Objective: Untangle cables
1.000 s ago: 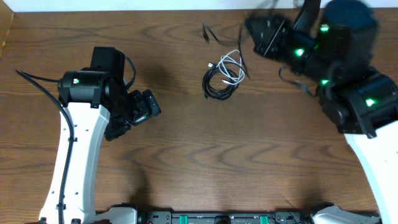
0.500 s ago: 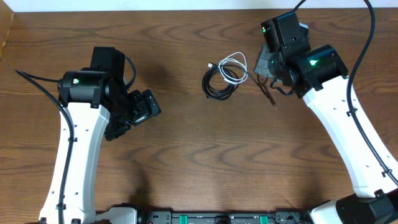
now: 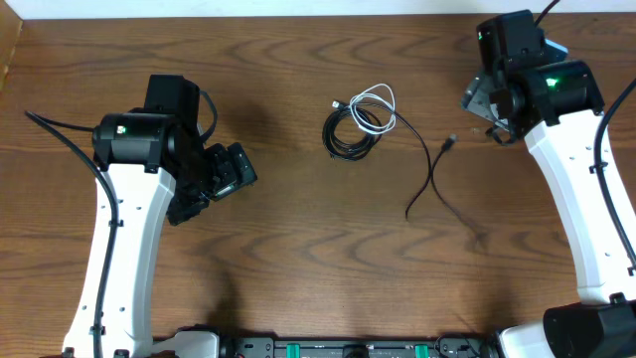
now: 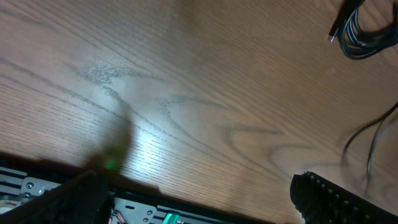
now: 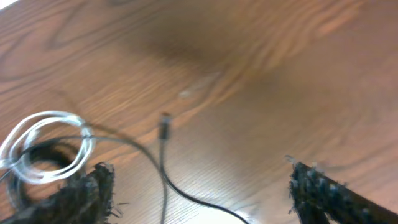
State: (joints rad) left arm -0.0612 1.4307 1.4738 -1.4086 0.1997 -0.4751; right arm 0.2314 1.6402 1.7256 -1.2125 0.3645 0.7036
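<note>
The cables lie at the table's middle back as a small coiled bundle (image 3: 350,131) of black cord with a white loop (image 3: 374,103) on its right side. One black cable (image 3: 429,171) trails loose from the bundle toward the right front, and its plug (image 3: 450,142) rests on the wood. My right gripper (image 3: 485,107) hovers right of that plug, open and holding nothing. In the right wrist view the black cable (image 5: 163,163) runs on the table between the spread fingers (image 5: 326,193), with the white loop (image 5: 42,144) at left. My left gripper (image 3: 237,169) stands open, well left of the bundle (image 4: 364,36).
The bare wooden table spreads around the bundle. A metal rail with green parts (image 3: 348,348) runs along the front edge. Thick black cords run along both arms. The table's left edge (image 3: 10,60) shows at far left.
My right gripper has swung from beside the bundle toward the right and opened. The black cable it pulled out now lies loose on the table. The left arm has not moved.
</note>
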